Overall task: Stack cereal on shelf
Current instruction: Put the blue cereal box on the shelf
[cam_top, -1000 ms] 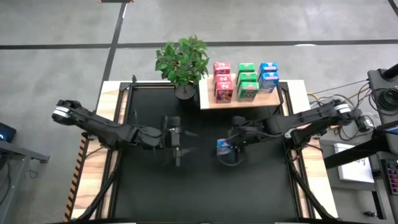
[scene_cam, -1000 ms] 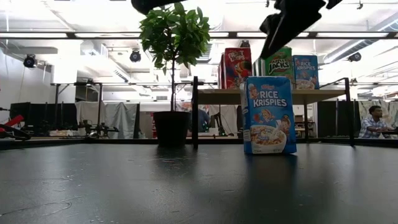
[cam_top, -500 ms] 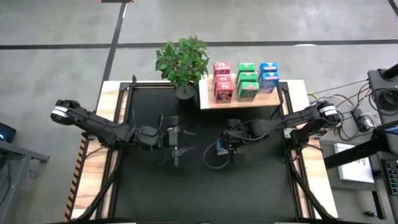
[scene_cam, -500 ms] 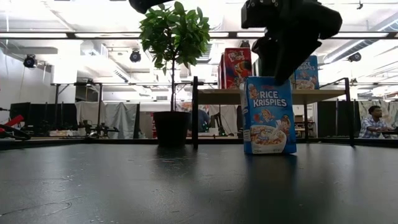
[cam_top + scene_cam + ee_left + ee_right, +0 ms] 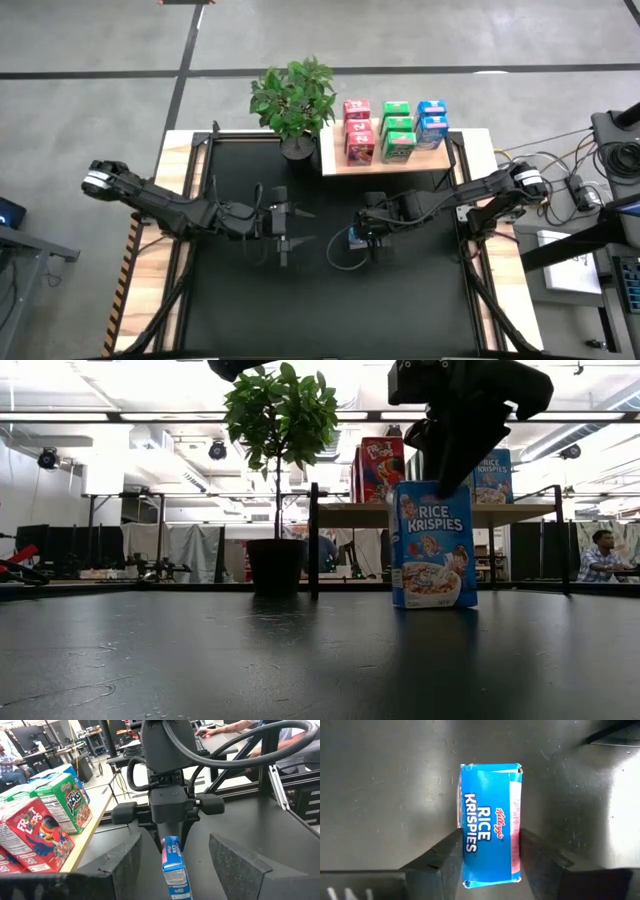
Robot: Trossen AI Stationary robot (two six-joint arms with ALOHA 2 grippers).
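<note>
A blue cereal box (image 5: 432,545) stands upright on its bottom on the black table, near the middle (image 5: 354,241). My right gripper (image 5: 364,234) is over its top, pointing down, shut on it. The pale wood shelf (image 5: 440,158) stands at the far edge of the table. It carries several cereal boxes (image 5: 397,132) in pink-red, green and blue columns. My left gripper (image 5: 285,228) hangs open to the left of the blue box and faces it (image 5: 172,865); it touches nothing. My right gripper pinches the blue box at its top end (image 5: 490,870) between the two fingers (image 5: 451,857), coming from above and pointing down. The fingers lie across the box's thin dimension, one on each broad face, only at the top edge (image 5: 440,484). The box stands upright on the table.
A potted plant (image 5: 293,98) stands at the far edge, just left of the shelf. Black frame posts (image 5: 313,540) rise beside the shelf. A cable loop (image 5: 345,262) lies near the blue box. A person (image 5: 598,555) sits in the room beyond the table.
My right gripper has moved toward the table's left, from beside the blue box to above it. It has tipped to point downward and come down onto the box's top. The box has stayed where it was.
</note>
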